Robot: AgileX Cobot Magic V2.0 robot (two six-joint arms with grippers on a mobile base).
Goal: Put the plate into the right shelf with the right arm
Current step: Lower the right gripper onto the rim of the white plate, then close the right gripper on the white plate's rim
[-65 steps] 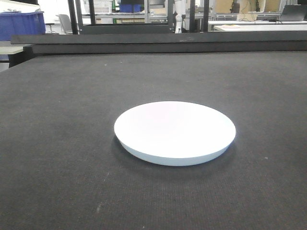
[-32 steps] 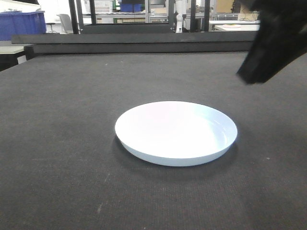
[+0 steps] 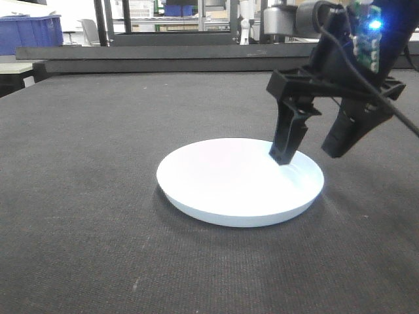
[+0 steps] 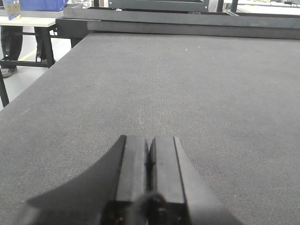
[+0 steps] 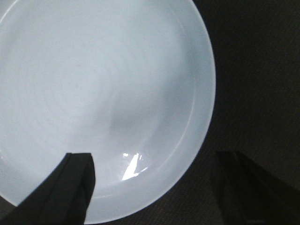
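Observation:
The white round plate [image 3: 229, 180] lies flat on the dark grey table mat [image 3: 85, 163]. My right gripper [image 3: 306, 157] hangs open just above the plate's right rim. One finger [image 3: 288, 134] is over the inside of the plate and the other finger [image 3: 347, 134] is outside the rim. From the right wrist, the plate [image 5: 103, 84] fills the upper left and my right gripper [image 5: 154, 157] straddles its edge, holding nothing. My left gripper [image 4: 149, 138] is shut and empty, low over bare mat. The right shelf is out of view.
A black raised ledge [image 3: 163, 55] runs along the back edge of the table. Beyond it are dark uprights and benches, with a blue bin [image 3: 29, 29] at the far left. The mat's left edge [image 4: 42, 84] drops to the floor.
My right arm has come down from the upper right into view. Its open fingers now sit astride the plate's right rim. The plate has not moved.

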